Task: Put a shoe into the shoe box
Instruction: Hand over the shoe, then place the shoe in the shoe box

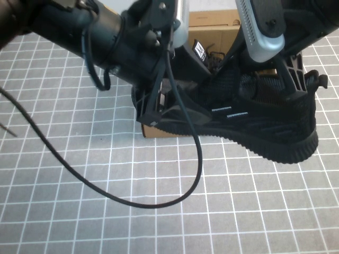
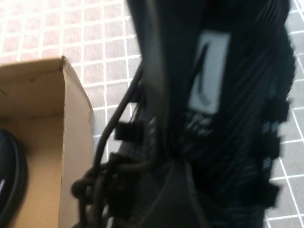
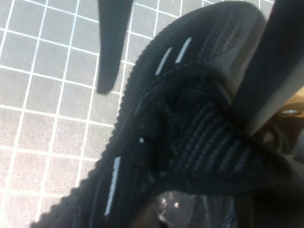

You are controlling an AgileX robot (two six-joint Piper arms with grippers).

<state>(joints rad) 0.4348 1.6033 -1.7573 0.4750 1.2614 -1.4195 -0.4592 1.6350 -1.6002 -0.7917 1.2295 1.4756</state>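
Because the shoe (image 1: pixel 265 119) is long and soft, both arms are at it, one at the heel and one at the middle. It hangs tilted over the front edge of the box (image 1: pixel 212 24), the toe low at the box's front left corner and the heel higher on the right. A second black shoe (image 2: pixel 9 175) seems to lie already inside the box.

The right gripper (image 1: pixel 296 79) is at the heel collar with fingers closed on the shoe, so it carries the weight. The left gripper (image 1: pixel 159 106) is over the shoe's middle with fingers spread wide, gripping nothing; I judge it is coming in to grip the shoe. Its loose cable (image 1: pixel 159 203) hangs in the air, near the shoe, and could catch.
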